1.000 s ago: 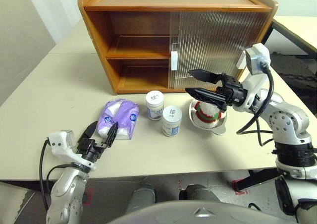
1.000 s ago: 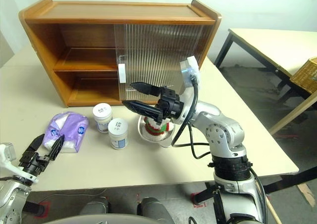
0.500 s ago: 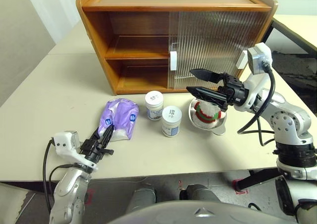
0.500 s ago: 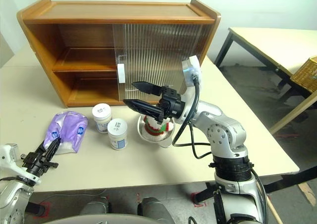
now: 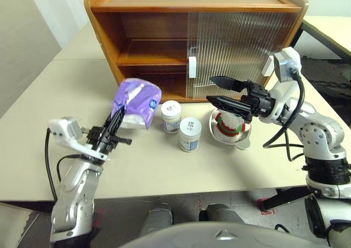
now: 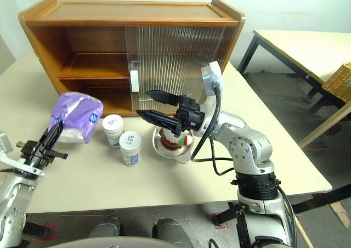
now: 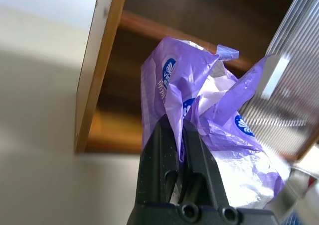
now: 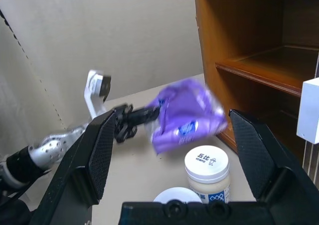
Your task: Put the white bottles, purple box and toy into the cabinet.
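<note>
Hanging in the air in front of the cabinet's (image 5: 164,39) open left half, level with the lower shelf and clear of the table (image 5: 60,94): the purple box (image 5: 135,102), a soft lilac tissue pack with blue round logos, crumpled and pinched by one edge. Clamped tight on that edge from below: the left gripper (image 5: 114,124), its two black fingers (image 7: 172,160) pressed together with the plastic between them, pointing up and toward the cabinet. Standing upright on the table just in front of the cabinet, near its middle: the two white bottles, one (image 5: 171,116) closer to the cabinet, the other (image 5: 190,133) a little farther out and beside it, the two near each other but apart, both just to the right of the raised pack. Sitting farther right, before the cabinet's closed side: the toy (image 5: 229,124) with its red-and-green stripes, inside a round steel bowl (image 5: 241,140). Hovering over that bowl, above the toy and not touching it: the right gripper (image 5: 220,91), fingers spread wide with nothing between them, pointing left across the cabinet's front. Covering the cabinet's right half: the ribbed translucent sliding door (image 5: 236,50) with a white handle (image 5: 192,67) at its left edge; the shelves of the left half stand bare.
</note>
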